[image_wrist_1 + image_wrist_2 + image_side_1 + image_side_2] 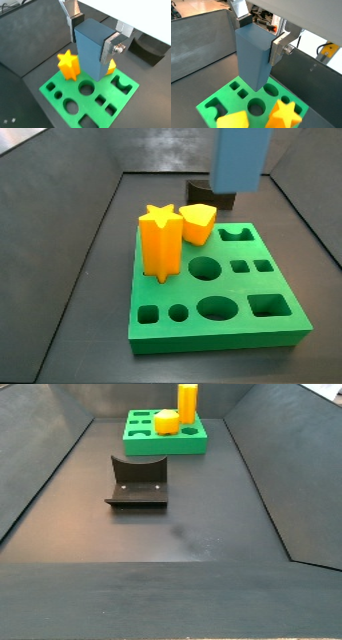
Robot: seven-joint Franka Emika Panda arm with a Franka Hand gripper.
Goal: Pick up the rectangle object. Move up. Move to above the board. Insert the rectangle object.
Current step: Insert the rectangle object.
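The rectangle object [93,52] [254,55], a tall blue-grey block, hangs upright with my gripper [92,40] [260,36] shut on its upper end, a silver finger [109,46] on each side. In a side view the block [242,158] floats above the back part of the green board [214,333], not touching it. Both wrist views show the board [50,87] [228,97] directly beneath the block's lower end. The gripper itself is out of frame in both side views.
An orange star peg [68,64] [160,243] and a yellow piece [110,66] [198,223] stand in the board, close to the block's lower end. The dark fixture [136,482] [214,198] stands on the floor beside the board [147,446]. Dark walls enclose the floor.
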